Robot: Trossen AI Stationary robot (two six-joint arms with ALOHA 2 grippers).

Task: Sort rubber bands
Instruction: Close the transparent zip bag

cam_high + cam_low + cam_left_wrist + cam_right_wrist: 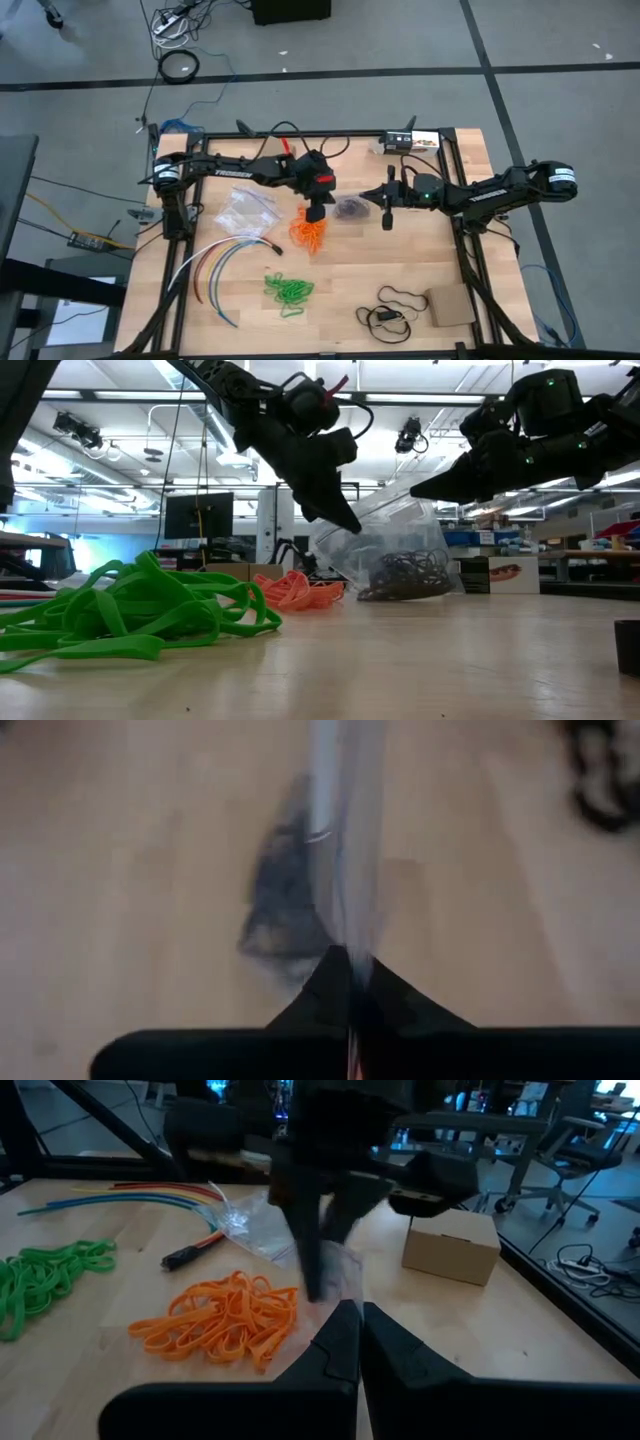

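A clear plastic bag (395, 535) with dark rubber bands (405, 575) in its bottom stands on the table between my two grippers. My left gripper (348, 522) is shut on the bag's one side, and my right gripper (415, 493) is shut at its upper edge on the other side. A heap of orange rubber bands (310, 232) lies on the table just near of my left gripper (318, 212). A heap of green rubber bands (288, 290) lies farther toward the near edge. My left gripper pinches the bag's clear film (345, 880) between its two shut fingers, coming slanting down from the table's left. The film runs on past the fingertips as a thin upright sheet. The bag's bottom with the dark bands rests on the table. My right gripper meets the bag's upper edge (425, 505) with its shut fingertips, coming nearly level from the table's right. The film (345, 1275) stands just in front of the fingertips. Which layers it has cannot be told.
A second clear bag (245, 210) lies to the left of the orange heap. Coloured cables (220, 265) curve at the near left. A thin black cord loop (395, 303) and a cardboard box (450, 305) lie at the near right.
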